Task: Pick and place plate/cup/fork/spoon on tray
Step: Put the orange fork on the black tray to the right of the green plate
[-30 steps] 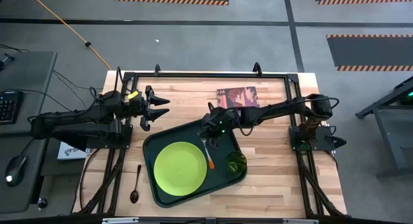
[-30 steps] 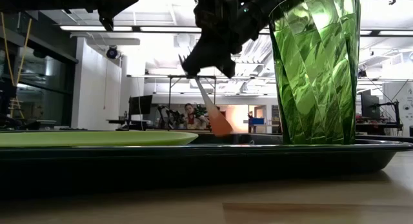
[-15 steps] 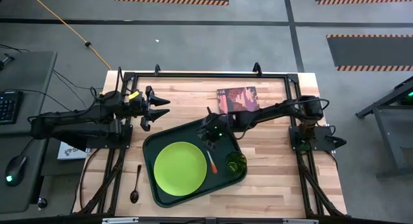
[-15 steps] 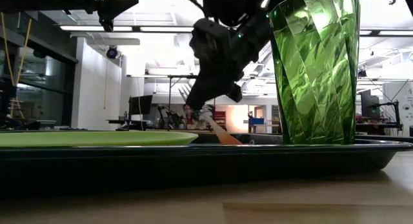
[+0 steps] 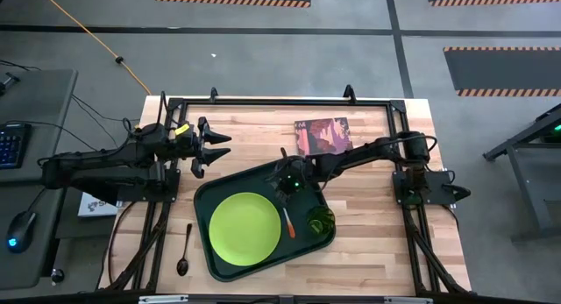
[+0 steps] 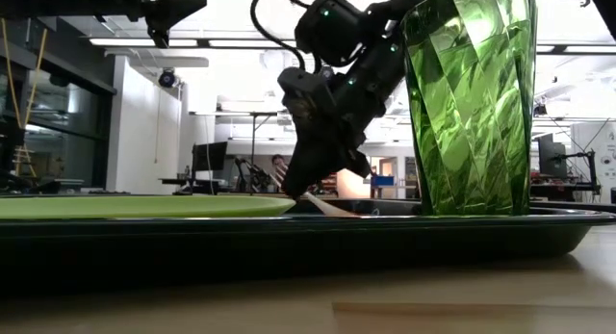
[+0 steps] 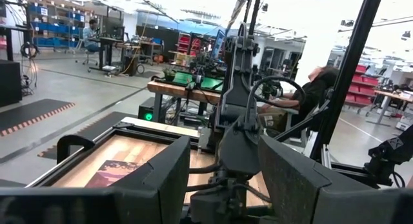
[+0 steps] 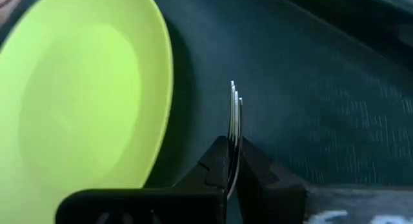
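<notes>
Dark metal first: the spoon [image 5: 184, 250] lies on the bare worktop [image 5: 368, 243] just left of the tray [image 5: 210, 199], handle pointing away from you toward the far edge, well outside the rim, so by my reading it is the one piece not yet brought in. Your left pincer [image 5: 213, 145] hovers beyond the tray's far-left corner with its fingers spread wide and nothing between them; it looks parked there to keep clear of the other arm's work.

Moving onto the tray, the plate [image 5: 244, 225] sits flat on its left half. Just right of the plate's edge lies the fork [image 5: 285, 218], orange handle toward the tray's near side and tines toward its far side, in the strip between plate and cup. Your right pincer [image 5: 287, 185] is down low over the tray's far middle, closed narrow on the tine end of the fork; its wrist view shows the tines standing out from between the two fingers, with the plate's rim just beside them. The low view suggests the handle end already rests on the tray floor, so I judge this the moment to let go.

Right of the fork, the cup [image 5: 320, 221] stands upright near the tray's right rim.
</notes>
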Motion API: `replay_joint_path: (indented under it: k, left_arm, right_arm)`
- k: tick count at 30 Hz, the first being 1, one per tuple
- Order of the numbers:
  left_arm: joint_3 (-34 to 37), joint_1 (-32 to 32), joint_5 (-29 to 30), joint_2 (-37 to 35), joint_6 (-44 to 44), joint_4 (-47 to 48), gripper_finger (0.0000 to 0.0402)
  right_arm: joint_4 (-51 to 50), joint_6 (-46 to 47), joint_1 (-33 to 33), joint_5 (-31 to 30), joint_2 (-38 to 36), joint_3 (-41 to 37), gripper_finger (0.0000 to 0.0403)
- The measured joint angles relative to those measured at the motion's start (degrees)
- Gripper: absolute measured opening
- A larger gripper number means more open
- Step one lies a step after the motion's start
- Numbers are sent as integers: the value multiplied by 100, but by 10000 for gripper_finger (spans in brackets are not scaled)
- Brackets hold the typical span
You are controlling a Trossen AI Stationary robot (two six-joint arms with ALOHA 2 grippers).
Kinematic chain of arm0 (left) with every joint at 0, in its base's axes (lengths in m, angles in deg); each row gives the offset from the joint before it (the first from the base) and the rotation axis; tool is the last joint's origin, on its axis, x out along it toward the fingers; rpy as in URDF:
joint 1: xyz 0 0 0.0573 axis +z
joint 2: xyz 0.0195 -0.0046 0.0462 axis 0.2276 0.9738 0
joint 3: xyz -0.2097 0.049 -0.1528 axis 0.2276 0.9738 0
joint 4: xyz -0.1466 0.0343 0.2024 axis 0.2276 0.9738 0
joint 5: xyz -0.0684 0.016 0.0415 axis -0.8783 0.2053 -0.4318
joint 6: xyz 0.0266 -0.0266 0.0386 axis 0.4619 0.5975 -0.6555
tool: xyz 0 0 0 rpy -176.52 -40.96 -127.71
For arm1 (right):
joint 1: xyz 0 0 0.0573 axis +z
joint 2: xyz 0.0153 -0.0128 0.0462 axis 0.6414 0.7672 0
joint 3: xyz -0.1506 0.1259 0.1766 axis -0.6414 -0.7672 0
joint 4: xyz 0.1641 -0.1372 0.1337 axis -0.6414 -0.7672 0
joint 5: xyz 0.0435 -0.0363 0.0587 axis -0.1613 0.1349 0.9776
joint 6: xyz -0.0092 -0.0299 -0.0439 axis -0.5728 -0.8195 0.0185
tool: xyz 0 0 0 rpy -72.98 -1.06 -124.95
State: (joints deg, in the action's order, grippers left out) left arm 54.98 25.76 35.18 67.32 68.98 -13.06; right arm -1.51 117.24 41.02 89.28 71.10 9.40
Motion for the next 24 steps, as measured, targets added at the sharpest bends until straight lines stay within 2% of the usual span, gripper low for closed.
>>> replay_joint_path:
  k: [4, 14, 17, 24]
  left_arm:
    - [0, 0, 0, 0, 0, 6, 172]
    - [0, 0, 0, 0, -2, 11, 172]
    - [0, 0, 0, 0, 0, 11, 172]
    - [0, 0, 0, 0, -2, 13, 172]
  right_arm:
    - [-15, 135, 2, -238, 114, 0, 1]
    - [-20, 116, -9, -245, 287, -2, 6]
    - [-22, 56, -9, -306, 293, -4, 31]
    - [92, -107, -9, -384, 291, -7, 120]
